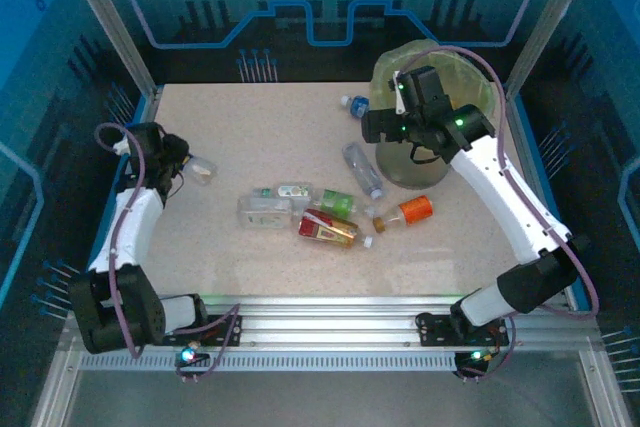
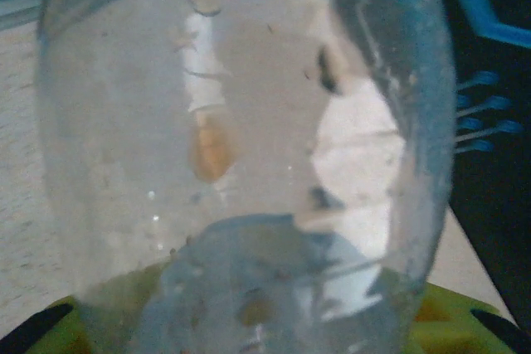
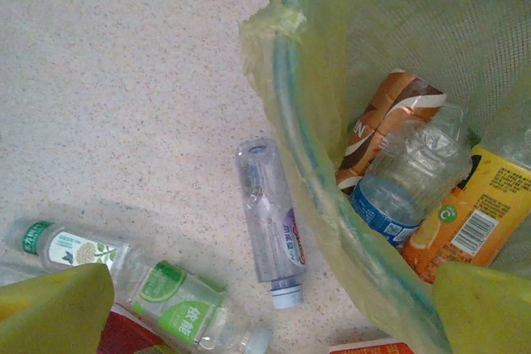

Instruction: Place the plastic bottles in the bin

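The left gripper (image 1: 188, 163) is pinched on a clear bottle (image 2: 241, 147), which sits between its yellow-green fingers (image 2: 452, 325). It is well above the table (image 1: 260, 127), well apart from the bin (image 1: 440, 65), far out on the bin's left-arm side. The right gripper (image 3: 265, 317) is spread wide and empty above the bin's rim, with one fingertip over the bag's inside and the other outside it.

Inside the bin lie a brown-labelled bottle (image 3: 386, 122), a blue-labelled bottle (image 3: 406, 180) and an orange-labelled bottle (image 3: 473, 205). Just beside the bin's base lies a purple-labelled bottle (image 3: 272, 217). An orange bottle (image 1: 405, 212) lies near the bin, and green-labelled bottles (image 3: 166, 296) and a red-labelled bottle (image 1: 328, 229) lie farther from it, on its left-arm side.
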Controlling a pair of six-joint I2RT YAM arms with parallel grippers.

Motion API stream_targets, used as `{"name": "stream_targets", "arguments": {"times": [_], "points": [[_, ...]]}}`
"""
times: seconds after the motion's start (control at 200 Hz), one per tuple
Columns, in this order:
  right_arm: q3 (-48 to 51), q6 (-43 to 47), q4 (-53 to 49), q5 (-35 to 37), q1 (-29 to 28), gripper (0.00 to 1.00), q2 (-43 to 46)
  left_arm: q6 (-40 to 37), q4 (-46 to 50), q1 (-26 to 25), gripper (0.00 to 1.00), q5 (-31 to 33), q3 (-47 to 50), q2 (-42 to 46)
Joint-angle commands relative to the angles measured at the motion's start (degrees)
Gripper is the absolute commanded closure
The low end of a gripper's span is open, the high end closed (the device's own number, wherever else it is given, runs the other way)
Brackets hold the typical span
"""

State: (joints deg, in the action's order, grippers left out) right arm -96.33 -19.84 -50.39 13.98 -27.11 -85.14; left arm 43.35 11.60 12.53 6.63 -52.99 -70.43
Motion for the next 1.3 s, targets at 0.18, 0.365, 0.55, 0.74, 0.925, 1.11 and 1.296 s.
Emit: {"name": "stream_targets", "arguments": {"times": [0.18, 0.365, 0.55, 0.74, 0.925, 1.11, 1.296], "points": [[2.3, -0.8, 3.4, -4.0, -1.1, 0.00, 5.9, -14.1, -9.8, -11.4, 0.66, -2.2, -3.1, 6.9], [4.7, -1.5, 6.1, -6.7, -1.2, 0.00, 10.3, -22.5, -16.7, -21.3, 0.67, -6.4, -4.0, 6.6], [6.4, -2.0, 7.5, -8.8, -1.2, 0.00, 15.2, -30.3, -21.8, -30.9, 0.67, -10.2, -6.2, 4.0], [9.2, -1.8, 10.7, -11.6, -1.2, 0.00, 20.6, -35.9, -23.6, -39.3, 0.67, -13.5, -9.7, -0.8], [9.8, -1.7, 13.0, -14.1, -1.2, 0.00, 23.2, -41.5, -22.0, -45.6, 0.67, -17.9, -13.0, -4.6], [9.0, -0.8, 14.9, -18.7, -1.2, 0.00, 23.4, -44.2, -21.8, -49.0, 0.67, -24.3, -13.4, -6.3], [7.5, 0.3, 17.2, -23.4, -1.2, 0.00, 22.5, -44.7, -21.0, -49.5, 0.67, -29.6, -14.3, -8.0]]}}
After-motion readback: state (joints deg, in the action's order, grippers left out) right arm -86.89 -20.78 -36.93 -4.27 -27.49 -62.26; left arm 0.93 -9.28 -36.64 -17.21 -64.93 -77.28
